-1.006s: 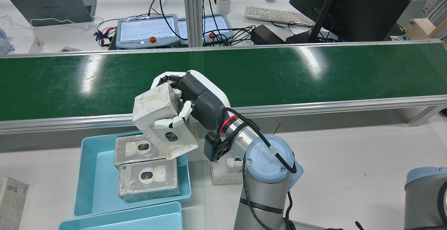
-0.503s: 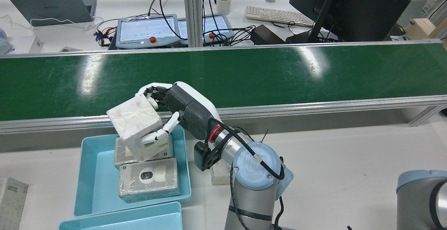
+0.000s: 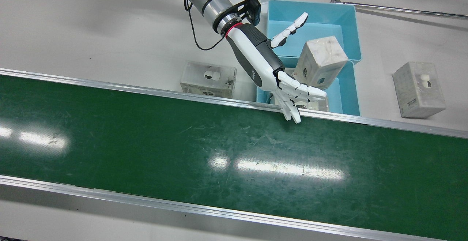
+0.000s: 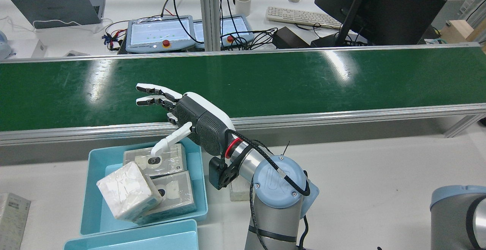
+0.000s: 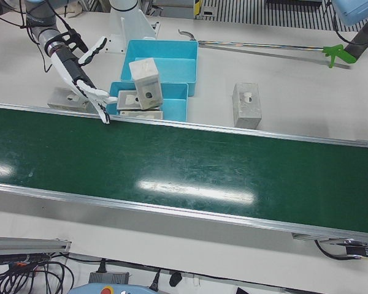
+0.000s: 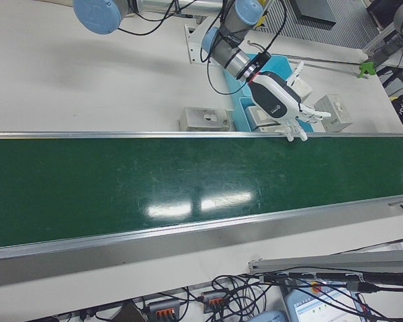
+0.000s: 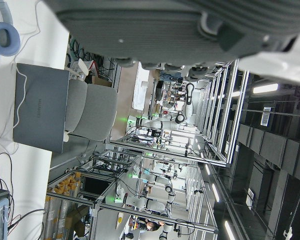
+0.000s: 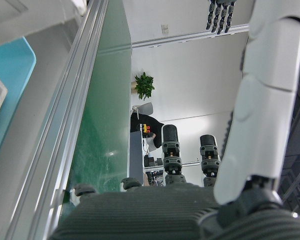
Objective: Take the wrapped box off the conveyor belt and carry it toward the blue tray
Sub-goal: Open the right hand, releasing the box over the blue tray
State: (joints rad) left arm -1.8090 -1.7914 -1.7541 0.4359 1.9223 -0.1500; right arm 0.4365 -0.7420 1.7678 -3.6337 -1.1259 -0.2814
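Note:
The wrapped box (image 4: 127,195) is white and lies tilted in the blue tray (image 4: 99,214), leaning on two boxed cameras; it also shows in the front view (image 3: 321,60) and the left-front view (image 5: 146,76). My right hand (image 4: 190,117) is open and empty, fingers spread, above the belt's near rail just beside the tray (image 3: 350,91), apart from the box. It also shows in the front view (image 3: 270,69) and the right-front view (image 6: 282,100). My left hand (image 7: 155,30) shows only as a grey palm edge in its own view.
The green conveyor belt (image 4: 303,79) carries nothing. A second blue tray (image 3: 314,18) adjoins the first. A clear box (image 3: 208,80) and a white box (image 3: 418,87) lie on the table beside the trays. Another arm (image 4: 455,216) stands at the rear view's right edge.
My right hand carried the wrapped box left over the blue tray and opened. The box dropped into the tray onto the boxed cameras. The fingers are now spread.

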